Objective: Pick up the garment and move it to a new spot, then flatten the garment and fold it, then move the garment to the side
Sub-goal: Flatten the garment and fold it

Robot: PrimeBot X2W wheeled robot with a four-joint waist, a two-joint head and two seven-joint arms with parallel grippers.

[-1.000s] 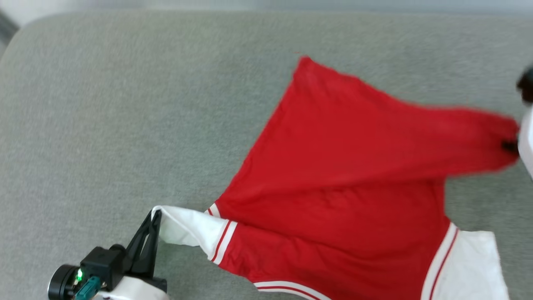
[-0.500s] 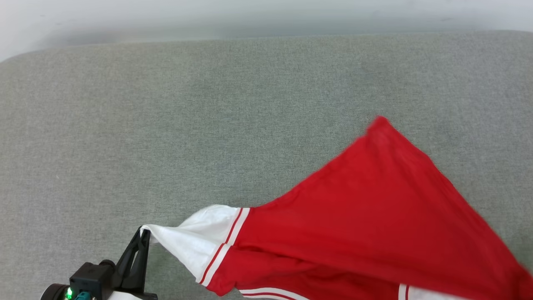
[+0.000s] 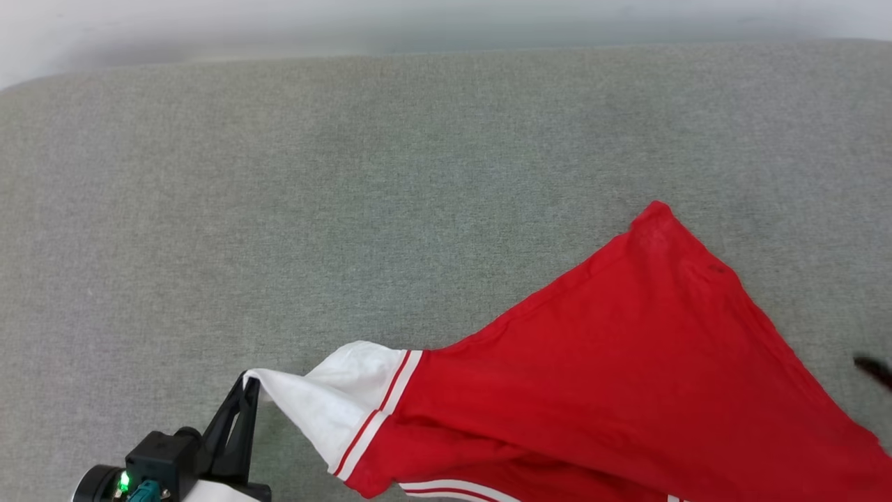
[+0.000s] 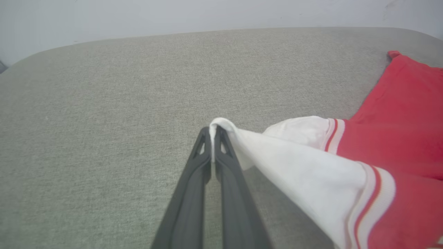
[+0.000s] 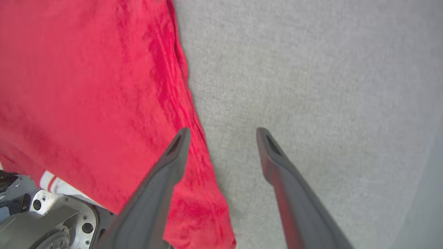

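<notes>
Left gripper (image 3: 249,382) has its jaws pressed together on the tip of the white sleeve (image 4: 294,166) of the garment (image 3: 627,362), and the sleeve is pulled taut. The red body lies on the grey fabric surface (image 3: 348,174), toward the lower right in the head view. Right gripper (image 5: 223,133) hangs over the shirt's red edge with its jaws spread wide and nothing between them. The dark sliver (image 3: 874,369) at the head view's right edge is probably one of its fingers, but too little shows to be sure.
</notes>
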